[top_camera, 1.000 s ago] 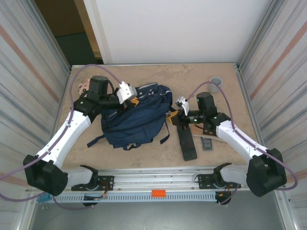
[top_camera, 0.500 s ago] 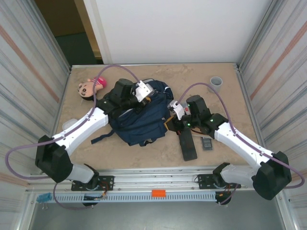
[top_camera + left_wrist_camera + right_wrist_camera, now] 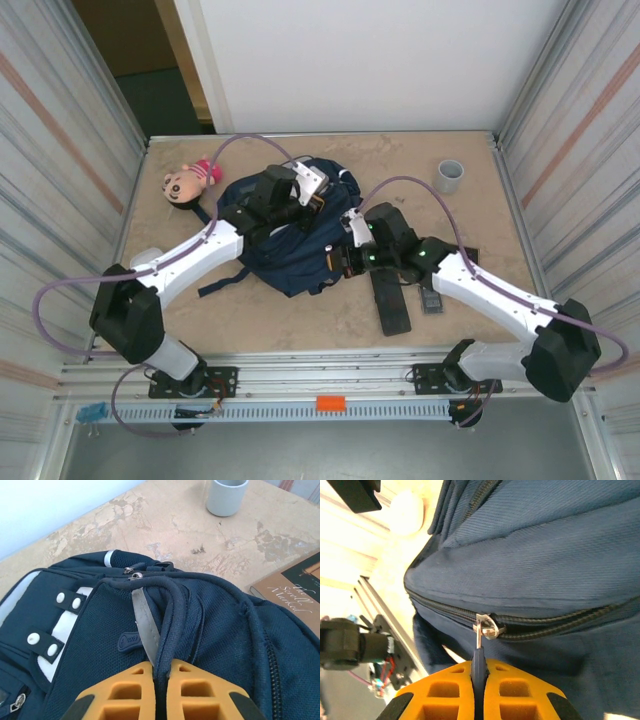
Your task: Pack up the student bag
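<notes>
The student bag is being supported by the counter at the centre of the top view. Its piped fabric edge is being pinched by the closed left claw; its zipper pull is being gripped by the closed right claw.

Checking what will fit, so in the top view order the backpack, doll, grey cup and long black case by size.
1. student bag
2. long black case and doll: too alike to rank
3. grey cup
</notes>
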